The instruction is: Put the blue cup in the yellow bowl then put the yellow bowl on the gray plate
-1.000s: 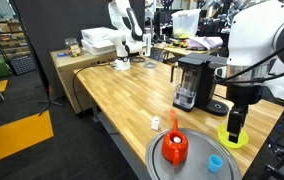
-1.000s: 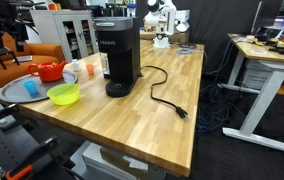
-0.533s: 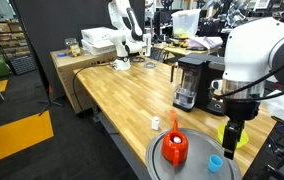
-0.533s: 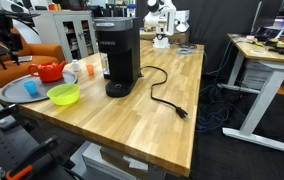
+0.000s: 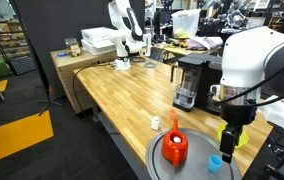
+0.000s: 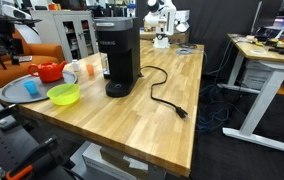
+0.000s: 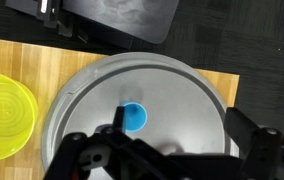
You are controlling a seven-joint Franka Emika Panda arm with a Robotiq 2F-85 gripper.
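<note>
The blue cup [image 5: 215, 162] stands upright on the gray plate [image 5: 195, 151], near the red kettle-like object [image 5: 175, 148]. My gripper [image 5: 229, 141] hangs open and empty well above the plate, beside the cup. In the wrist view the cup [image 7: 134, 118] sits on the plate [image 7: 187, 85], just inside one finger of the open gripper [image 7: 179, 114]. The yellow bowl [image 7: 2, 115] stands empty on the wooden table beside the plate; in an exterior view it [image 5: 242, 139] is partly hidden behind the gripper. Cup [image 6: 30, 87], plate [image 6: 12, 93] and bowl [image 6: 64, 94] also show in an exterior view.
A black coffee machine [image 5: 190, 80] stands on the table close behind the bowl and plate, with its cable [image 6: 167, 100] trailing over the wood. A small white cylinder [image 5: 156, 123] stands next to the plate. The table edge lies right by the plate.
The arm has come down a little, with only a small sideways shift. The open gripper now hangs over the plate beside the blue cup. The objects have not moved.
</note>
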